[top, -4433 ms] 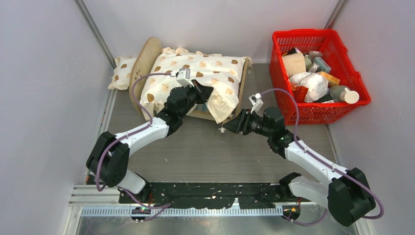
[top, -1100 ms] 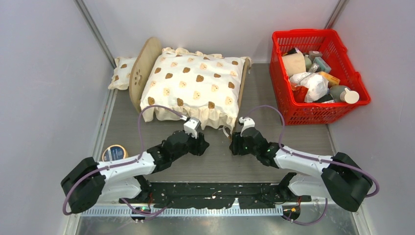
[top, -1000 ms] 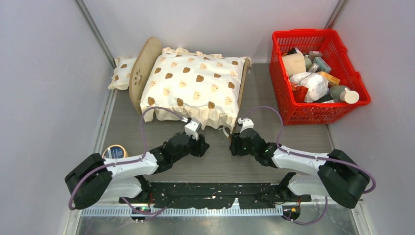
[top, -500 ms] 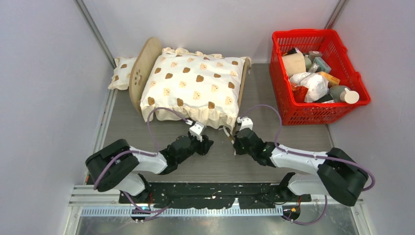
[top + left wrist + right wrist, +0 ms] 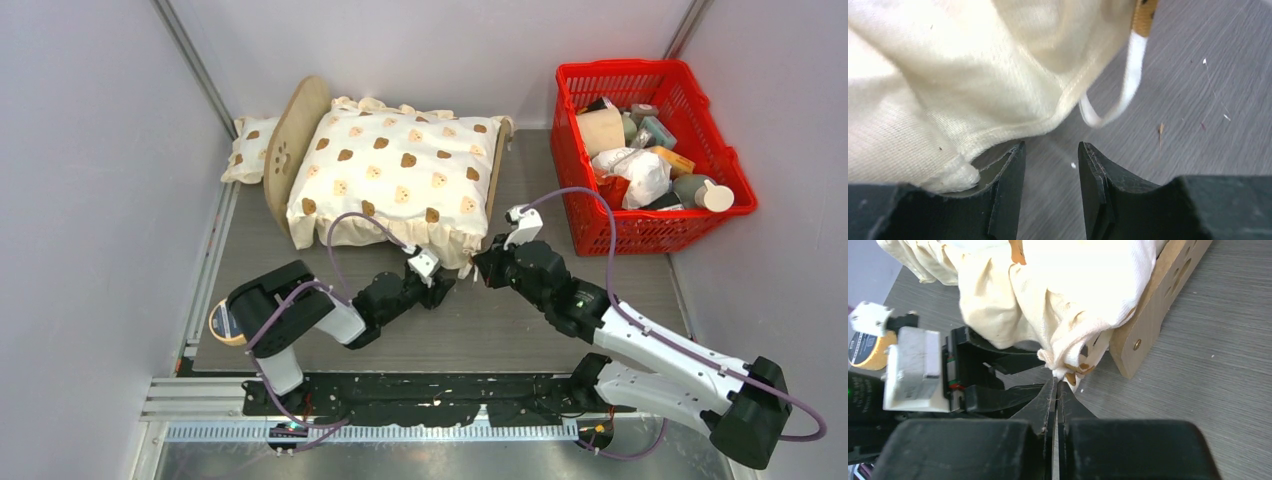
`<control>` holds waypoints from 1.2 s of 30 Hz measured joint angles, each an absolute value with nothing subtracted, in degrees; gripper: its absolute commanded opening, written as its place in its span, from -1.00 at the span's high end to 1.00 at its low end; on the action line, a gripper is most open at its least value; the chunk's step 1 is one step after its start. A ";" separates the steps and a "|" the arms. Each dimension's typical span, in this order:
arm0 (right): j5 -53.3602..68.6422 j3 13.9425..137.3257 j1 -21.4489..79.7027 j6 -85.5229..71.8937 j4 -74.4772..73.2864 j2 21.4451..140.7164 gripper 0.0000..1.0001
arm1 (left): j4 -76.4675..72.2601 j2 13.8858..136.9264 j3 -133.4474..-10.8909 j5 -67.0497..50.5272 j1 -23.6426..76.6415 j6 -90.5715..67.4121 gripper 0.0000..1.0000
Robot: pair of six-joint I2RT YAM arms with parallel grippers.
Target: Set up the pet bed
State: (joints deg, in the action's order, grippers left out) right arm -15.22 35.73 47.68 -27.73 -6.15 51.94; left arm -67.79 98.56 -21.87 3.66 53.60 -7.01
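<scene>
Stiff and light, the pet bed seems best taken by its wooden footboard; the left gripper gapes at the cushion, the right gripper is pinched shut.

The pet bed is pale, smooth wood, matt (a brass-coloured screw head shows in one end). The cushion on it is soft cream woven cloth with a stitched hem. The desk is matt grey, finely grained. At two o'clock, the basket is glossy red plastic.
</scene>
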 measured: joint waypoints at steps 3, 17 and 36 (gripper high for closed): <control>-15.11 36.60 47.68 -27.40 -7.49 50.89 0.89 | -68.16 101.27 -24.93 3.64 53.08 -7.05 0.07; -14.06 38.20 47.68 -25.71 -8.21 49.36 0.90 | -70.61 110.56 -29.15 1.17 49.71 -7.44 0.03; -11.16 38.04 47.66 -25.17 -5.19 46.52 0.90 | -68.42 116.40 -36.34 -12.49 44.77 -10.52 0.24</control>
State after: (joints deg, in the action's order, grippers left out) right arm -11.16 38.04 47.66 -25.17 -5.19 46.52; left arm -68.42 116.40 -36.34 -12.49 44.77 -10.52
